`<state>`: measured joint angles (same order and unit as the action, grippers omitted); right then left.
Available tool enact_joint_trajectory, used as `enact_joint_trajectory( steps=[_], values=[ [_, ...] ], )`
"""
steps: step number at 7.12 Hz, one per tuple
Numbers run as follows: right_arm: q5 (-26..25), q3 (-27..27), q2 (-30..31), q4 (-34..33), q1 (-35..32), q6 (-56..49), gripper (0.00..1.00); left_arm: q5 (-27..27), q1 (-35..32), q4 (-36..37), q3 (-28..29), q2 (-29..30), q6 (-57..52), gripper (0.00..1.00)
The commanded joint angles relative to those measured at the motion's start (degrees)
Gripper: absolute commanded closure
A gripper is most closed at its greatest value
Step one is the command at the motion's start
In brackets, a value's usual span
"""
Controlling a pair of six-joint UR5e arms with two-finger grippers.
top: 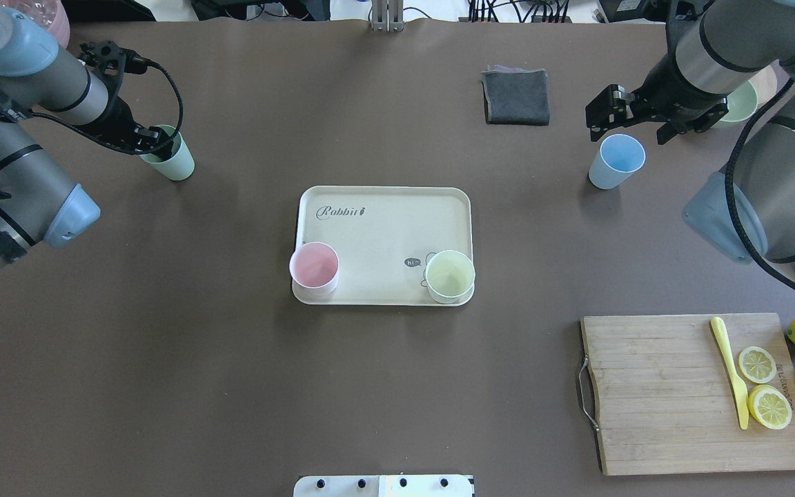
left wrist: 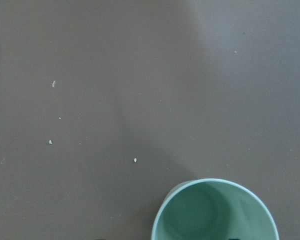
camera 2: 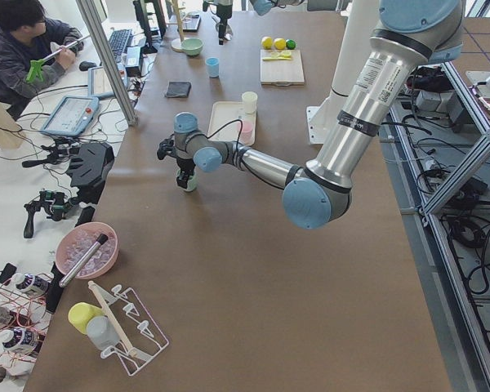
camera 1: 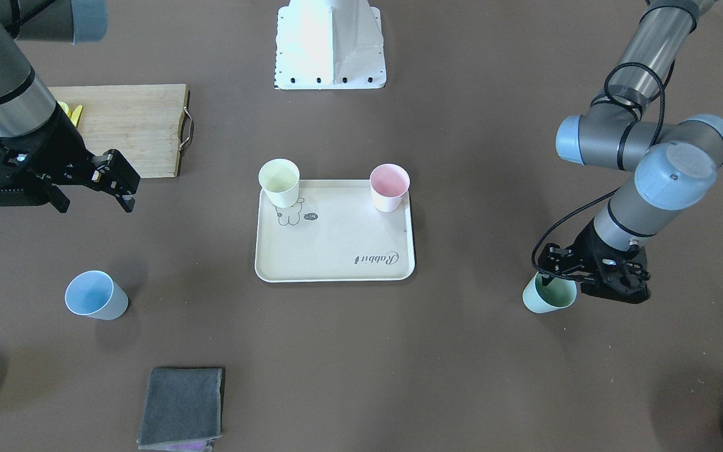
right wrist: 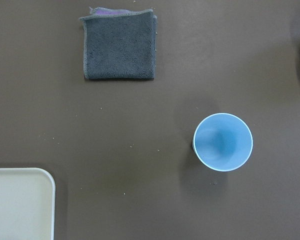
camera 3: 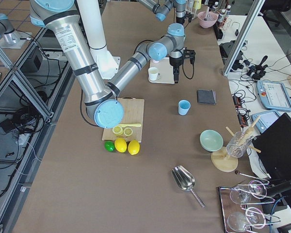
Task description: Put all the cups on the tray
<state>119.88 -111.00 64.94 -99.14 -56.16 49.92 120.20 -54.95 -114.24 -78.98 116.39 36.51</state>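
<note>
Left jaws at mint cup [camera 1: 546,300]; 2 cups [camera 1: 278,182] on tray [camera 1: 336,251].

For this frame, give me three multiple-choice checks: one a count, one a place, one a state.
1. How many plastic cups stand on the cream rectangular tray?
A. one
B. two
C. four

2. Where is the light blue plastic cup?
A. on the tray
B. on a wooden cutting board
C. on the brown table

3. How is the mint green plastic cup?
A. upright, the left arm's jaws at its rim
B. lying on its side
C. stacked inside another cup

Key:
1 B: only the pale yellow cup and the pink cup are on it.
2 C: it stands on bare tabletop, off the tray.
3 A: its open mouth faces up in the left wrist view.
</note>
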Motion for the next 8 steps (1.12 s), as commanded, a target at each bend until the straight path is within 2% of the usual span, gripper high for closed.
enact_joint_trajectory(
  steps=[1, 3, 4, 5, 6, 8],
  values=[
    [-0.09, -0.01, 0.01, 0.0, 0.08, 0.0, 0.0, 0.03, 0.63, -0.11, 0.41, 0.06, -0.03, 1.0],
    [-0.09, 0.0, 0.19, 0.0, 0.0, 0.0, 0.0, 0.12, 0.02, 0.59, -1.07, 2.16, 0.41, 1.0],
    [-0.09, -0.01, 0.19, 0.0, 0.0, 0.0, 0.0, 1.86, -0.25, 2.16, -2.22, 3.83, 2.15, 1.0],
    [-0.09, -0.01, 0.45, 0.0, 0.0, 0.09, 0.0, 4.92, -0.25, 7.05, -3.45, 7.24, 4.78, 1.0],
    [-0.09, -0.01, 0.8, 0.0, 0.0, 0.09, 0.0, 4.87, 0.27, 11.19, -5.63, 9.18, 8.02, 1.0],
    [-0.09, -0.01, 1.5, 0.09, 0.0, 0.09, 0.0, 2.08, 6.48, 11.58, -5.92, 11.91, 15.58, 1.0]
  ],
)
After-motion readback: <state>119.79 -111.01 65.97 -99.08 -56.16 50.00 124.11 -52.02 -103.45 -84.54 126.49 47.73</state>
